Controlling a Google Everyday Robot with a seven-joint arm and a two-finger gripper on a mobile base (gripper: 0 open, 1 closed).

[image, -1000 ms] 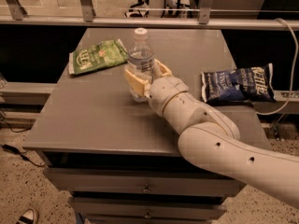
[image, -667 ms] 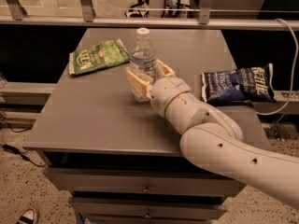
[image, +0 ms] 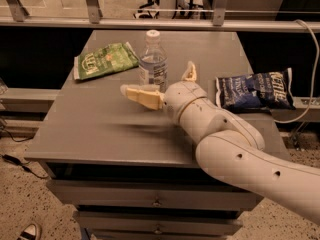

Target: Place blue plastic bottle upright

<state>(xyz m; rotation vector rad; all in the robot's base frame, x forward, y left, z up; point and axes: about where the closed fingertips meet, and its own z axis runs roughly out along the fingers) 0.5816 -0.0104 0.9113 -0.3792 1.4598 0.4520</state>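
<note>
The blue plastic bottle (image: 152, 59), clear and bluish with a white cap and a white-and-blue label, stands upright on the grey table (image: 100, 129) near its middle back. My gripper (image: 157, 77) is open, with its jaws spread wide at the bottle's base. One finger (image: 142, 95) lies in front of the bottle's foot and the other (image: 190, 72) stands apart to its right. Neither finger presses on the bottle. My white arm reaches in from the lower right.
A green chip bag (image: 102, 60) lies flat at the table's back left. A dark blue chip bag (image: 255, 90) lies at the right edge. A metal railing (image: 160, 23) runs behind the table. Drawers (image: 157, 201) sit under the tabletop.
The fingers were close around the bottle's lower part and have spread wide apart, letting it go. The bottle stays upright in the same spot.
</note>
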